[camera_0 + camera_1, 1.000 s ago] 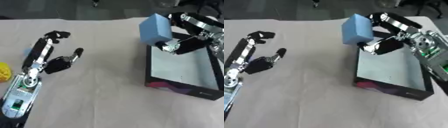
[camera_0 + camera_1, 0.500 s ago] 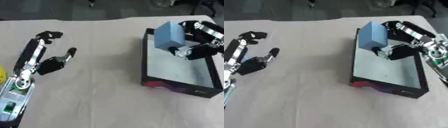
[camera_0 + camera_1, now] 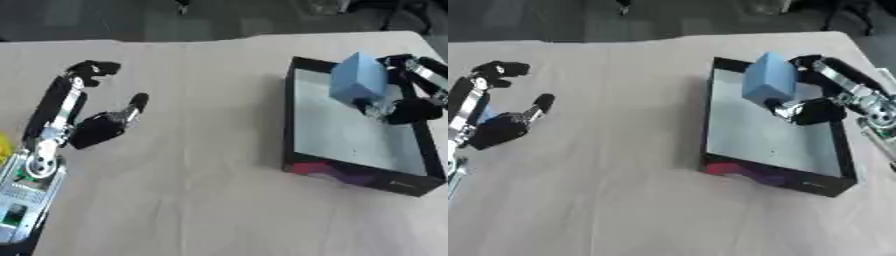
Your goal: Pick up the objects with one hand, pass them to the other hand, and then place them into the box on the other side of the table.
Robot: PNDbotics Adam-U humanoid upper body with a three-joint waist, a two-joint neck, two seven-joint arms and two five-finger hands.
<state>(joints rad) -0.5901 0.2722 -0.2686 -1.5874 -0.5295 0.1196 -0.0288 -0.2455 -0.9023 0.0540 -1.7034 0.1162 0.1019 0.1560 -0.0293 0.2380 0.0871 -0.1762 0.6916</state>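
Note:
A light blue block [image 3: 768, 82] hangs over the far part of the black box [image 3: 721, 168], which has a pale grey floor. My right hand [image 3: 811, 110] comes in from the right, its fingers and thumb curled round the block. Whether the block touches the box floor I cannot tell. My left hand [image 3: 94, 129] hovers over the beige table at the left, fingers relaxed and apart, holding nothing.
A yellow thing [image 3: 3, 148] shows at the left edge beside my left forearm. The beige cloth [image 3: 201, 175] stretches between my left hand and the box. The table's far edge runs along the top, dark floor beyond it.
My right hand has carried the blue block to the right, from over the box's left wall to over its inside, and lower. The left hand has barely moved; the camera has shifted.

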